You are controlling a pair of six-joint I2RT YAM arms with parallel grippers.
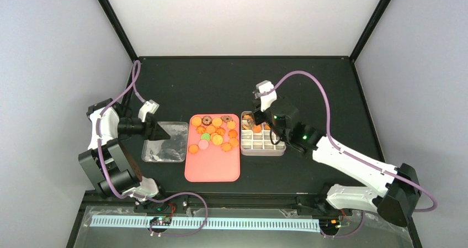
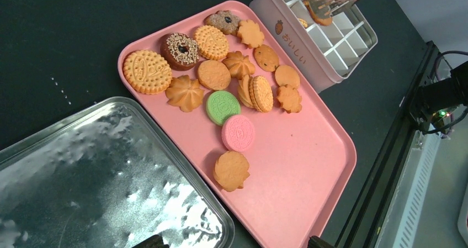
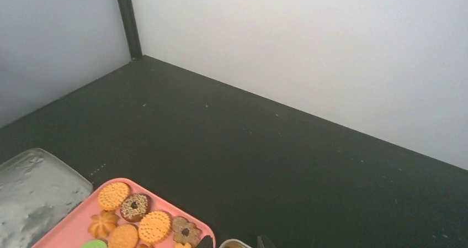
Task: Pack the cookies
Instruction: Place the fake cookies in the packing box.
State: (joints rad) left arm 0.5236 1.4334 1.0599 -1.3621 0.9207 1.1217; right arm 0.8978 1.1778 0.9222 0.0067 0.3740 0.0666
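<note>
Overhead view: the cookies (image 1: 212, 131) lie bunched on the far half of the pink tray (image 1: 212, 170), whose near half is bare, and several already sit in the far cells of the white gridded tin (image 1: 265, 146) just right of the tray. The right gripper (image 1: 254, 114) hangs over the tin's far-left corner, a position consistent with dropping a piece into a cell. The left gripper (image 1: 160, 131) hovers over a shiny metal pan (image 1: 165, 148) left of the tray, pointing toward the cookies; judged as waiting clear of the other arm. Left wrist view: its 2 fingertips (image 2: 150, 241) sit far apart at the frame's lower edge with nothing between them. About 16 pieces show on the tray, among them 1 green cookie (image 2: 223, 106), 1 pink cookie (image 2: 238, 132) and 2 leaning on edge against neighbours. These are tightly packed, so a clean pick will be awkward. Over the tin, the right arm's fingers appear apart with no cookie held, above cells that already hold cookies. Right wrist view: mostly bare table and wall; 2 dark fingertips (image 3: 205, 241), the tray's far corner, part of the metal pan and the tin's rim also show, and no cookie is seen between the fingertips here. Most of the packing is judged outstanding.
</note>
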